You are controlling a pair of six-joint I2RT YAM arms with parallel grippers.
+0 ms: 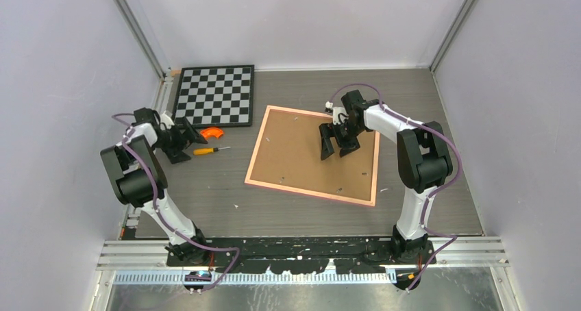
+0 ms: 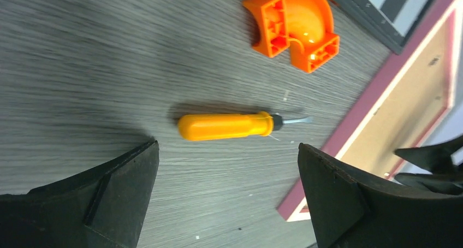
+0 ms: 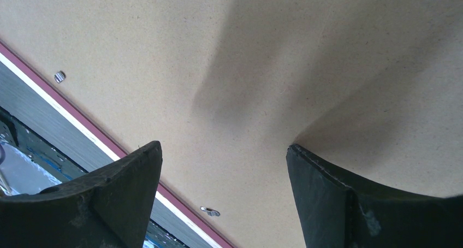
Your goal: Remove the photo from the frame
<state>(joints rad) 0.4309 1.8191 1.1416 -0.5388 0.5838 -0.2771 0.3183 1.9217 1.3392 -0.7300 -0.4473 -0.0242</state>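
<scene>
The frame (image 1: pixel 288 157) lies face down on the table, its brown fibreboard back up inside a thin pink border. The photo is hidden beneath the back. My right gripper (image 1: pixel 336 151) is open and empty, low over the right half of the back. In the right wrist view its jaws (image 3: pixel 224 147) stand wide apart over the board (image 3: pixel 164 51), with two small metal clips (image 3: pixel 210 211) near the pink edge. My left gripper (image 1: pixel 186 145) is open and empty, left of the frame. In the left wrist view it (image 2: pixel 228 147) is just short of an orange-handled screwdriver (image 2: pixel 226 126).
The screwdriver (image 1: pixel 209 149) lies between my left gripper and the frame's left edge (image 2: pixel 404 111). An orange curved plastic piece (image 1: pixel 213 133) sits just behind it (image 2: pixel 295 27). A black-rimmed chessboard (image 1: pixel 214 94) lies at the back left. Walls enclose the table on three sides.
</scene>
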